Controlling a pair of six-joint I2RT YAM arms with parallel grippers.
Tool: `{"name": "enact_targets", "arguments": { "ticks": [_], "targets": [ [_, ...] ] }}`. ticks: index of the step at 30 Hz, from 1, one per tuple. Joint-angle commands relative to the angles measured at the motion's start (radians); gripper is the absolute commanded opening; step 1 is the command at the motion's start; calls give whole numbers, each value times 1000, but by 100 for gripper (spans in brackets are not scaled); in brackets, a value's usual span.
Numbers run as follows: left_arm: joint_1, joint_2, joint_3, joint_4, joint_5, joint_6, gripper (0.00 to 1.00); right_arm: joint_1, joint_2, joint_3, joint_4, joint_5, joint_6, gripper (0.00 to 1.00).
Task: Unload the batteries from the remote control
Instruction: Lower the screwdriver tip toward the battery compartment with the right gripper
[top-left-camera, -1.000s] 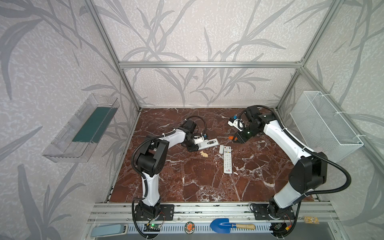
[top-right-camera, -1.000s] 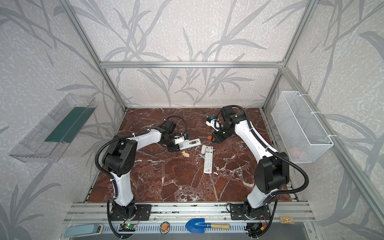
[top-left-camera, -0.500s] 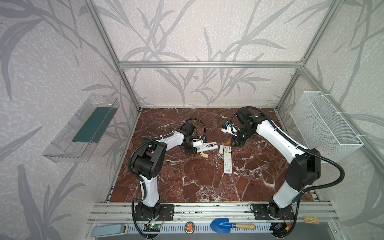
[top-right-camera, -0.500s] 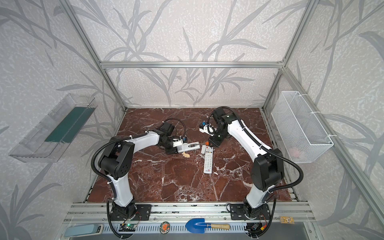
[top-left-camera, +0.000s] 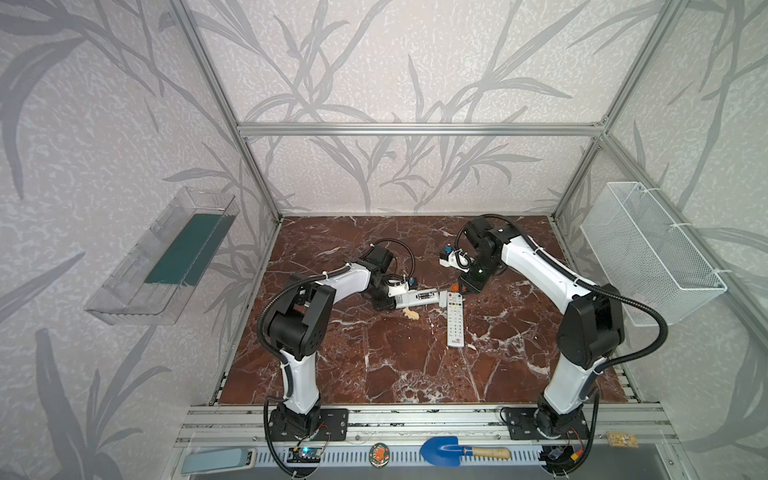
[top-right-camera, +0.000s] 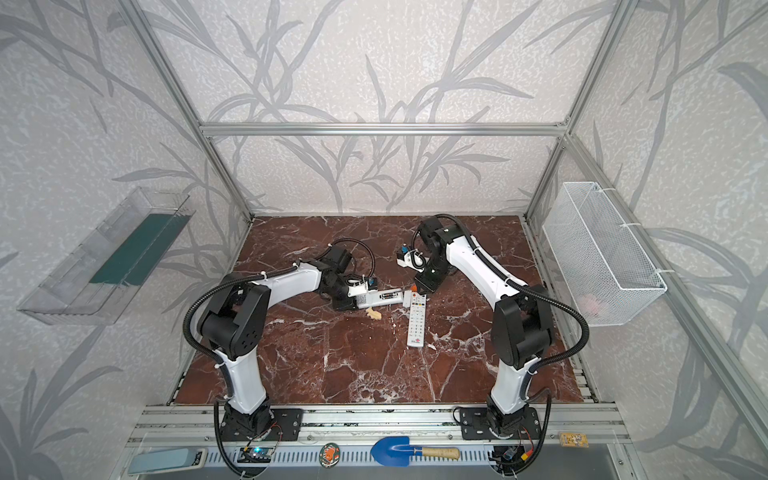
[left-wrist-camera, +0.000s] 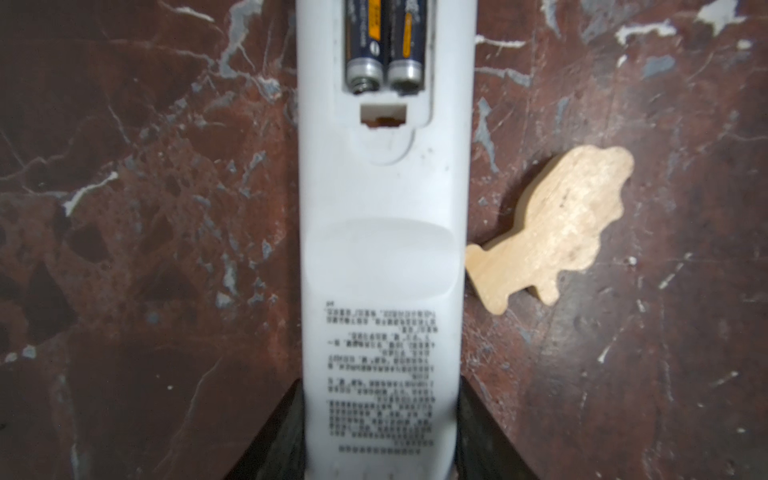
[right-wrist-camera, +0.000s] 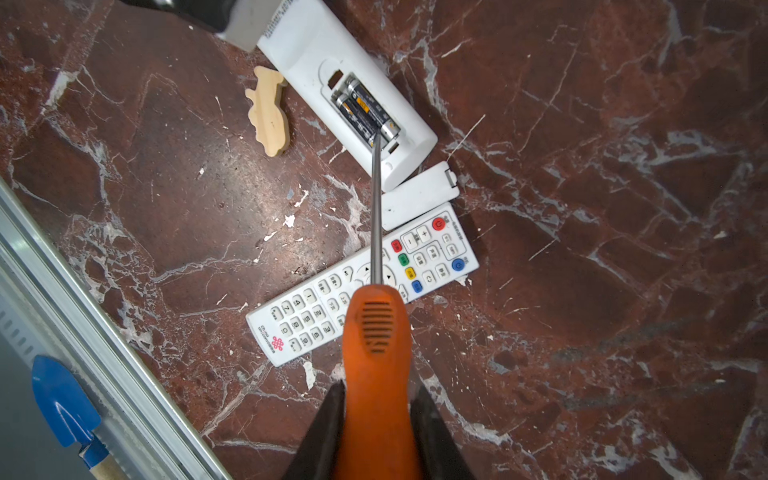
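Worktop: a red-brown marble-patterned worktop (top-left-camera: 374, 374), veined in white, with pale flecks scattered over it.
Room: a silver aluminium frame (top-left-camera: 415, 129) stands against pale wallpaper with grey leaf shapes (top-left-camera: 374, 62). A clear plastic tray with a dark green floor (top-left-camera: 162, 266) hangs on the left wall and a white wire mesh basket (top-left-camera: 648, 257) on the right. A blue trowel with a wooden handle (top-left-camera: 440, 451) lies on the front rail.
Left claw (left-wrist-camera: 380, 386): clenched on the sides of a long white remote control (left-wrist-camera: 382, 249), which lies back-up with its bay uncovered.
Batteries: two dark cylindrical batteries with silvery ends (left-wrist-camera: 365, 45) sit side by side in that open bay.
Right claw (right-wrist-camera: 378, 390): clenched on an orange-handled screwdriver with a thin steel shaft (right-wrist-camera: 376, 332); the tip lies at the seam between the two cells, near their silvery ends.
Nearby: a flat white rectangular battery cover (right-wrist-camera: 419, 195) lies between the held remote's end and a second white keypad remote (right-wrist-camera: 299, 316), which is face-up. A pale wooden animal-shaped cut-out (left-wrist-camera: 552, 232) has its narrow end against the held remote.
Since a second ago: the right arm has lowered and turned, bringing the screwdriver to the bay. The left claw, its remote and the cut-out have shifted slightly toward the front; the other loose pieces sit where they were.
Writing: the keypad shows digits, plus and minus keys and a red knot emblem. The print on the held remote's back and on the cells' yellow panels is too blurred to read.
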Motion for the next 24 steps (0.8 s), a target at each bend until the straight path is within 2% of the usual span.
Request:
{"name": "enact_targets", "arguments": {
  "ticks": [1, 24],
  "targets": [
    [-11, 17, -37, -82, 3, 39, 34, 3, 7, 28, -28, 32, 10, 0],
    [-19, 19, -34, -74, -3, 27, 34, 29, 89, 68, -55, 50, 31, 0]
  ]
}}
